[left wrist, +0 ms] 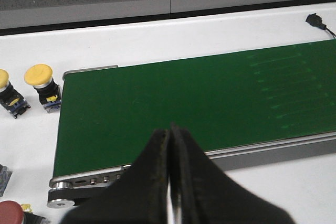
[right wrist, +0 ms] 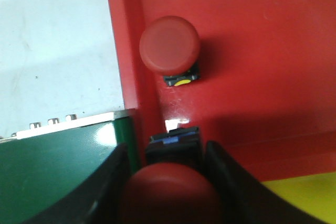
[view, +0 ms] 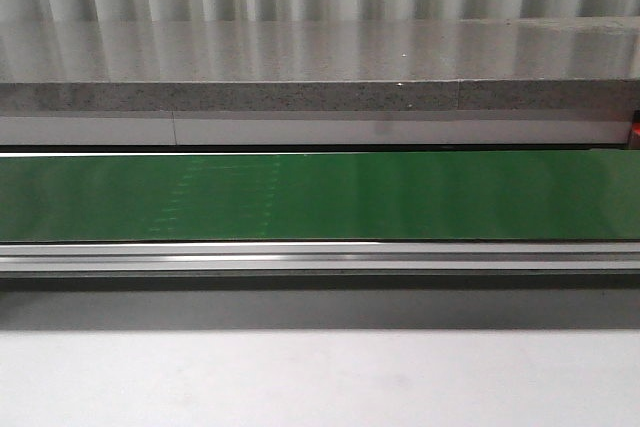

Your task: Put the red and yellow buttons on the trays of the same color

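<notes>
In the right wrist view my right gripper [right wrist: 167,148] is shut on a red button [right wrist: 170,190], its black body between the fingers, over the edge of the red tray [right wrist: 262,51]. Another red button [right wrist: 169,44] stands on that tray. A corner of the yellow tray [right wrist: 304,195] shows beside it. In the left wrist view my left gripper [left wrist: 169,129] is shut and empty above the near edge of the green belt [left wrist: 184,98]. Two yellow buttons [left wrist: 39,74] [left wrist: 2,77] and a red button [left wrist: 10,213] sit on the white table past the belt's end. The front view shows no gripper or button.
The green conveyor belt [view: 320,197] crosses the front view, with a grey stone ledge [view: 320,87] behind it. Its end roller [left wrist: 63,198] is near my left gripper. A black plug with a cable [left wrist: 315,19] lies on the white table.
</notes>
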{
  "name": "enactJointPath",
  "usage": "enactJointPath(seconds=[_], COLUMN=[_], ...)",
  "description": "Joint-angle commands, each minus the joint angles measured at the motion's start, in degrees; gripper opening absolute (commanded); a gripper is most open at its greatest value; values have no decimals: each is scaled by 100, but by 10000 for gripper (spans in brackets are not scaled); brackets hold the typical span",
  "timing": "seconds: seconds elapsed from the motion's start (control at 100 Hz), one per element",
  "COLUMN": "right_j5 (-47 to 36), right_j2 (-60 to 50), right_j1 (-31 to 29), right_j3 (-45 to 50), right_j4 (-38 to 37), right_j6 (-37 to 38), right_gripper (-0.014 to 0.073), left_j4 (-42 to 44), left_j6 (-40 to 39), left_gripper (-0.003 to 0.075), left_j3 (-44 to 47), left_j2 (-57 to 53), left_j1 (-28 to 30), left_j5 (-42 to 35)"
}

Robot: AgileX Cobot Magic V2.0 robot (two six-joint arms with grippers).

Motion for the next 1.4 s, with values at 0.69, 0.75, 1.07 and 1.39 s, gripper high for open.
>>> enactJointPath(seconds=[0.69,0.75,1.07,1.39], right_j5=[-697,-678,-651,-316], right_j2=[588,588,358,-686], right_j1=[-47,-47,-47,88], right_j3=[-175,-175,-175,-157], right_j4=[441,472,478,454], right_j6=[-27,-27,-33,-153], right_gripper=[202,320,469,68], left_j4=[-90,-90,-90,-90], left_j6=[14,14,14,14], left_gripper=[-20,-20,-20,-20], left_j3=[-159,-159,-159,-159], left_j2=[3,3,3,3], left_j1=[-40,-40,-40,-40], left_j5=[-398,-398,-398,-398])
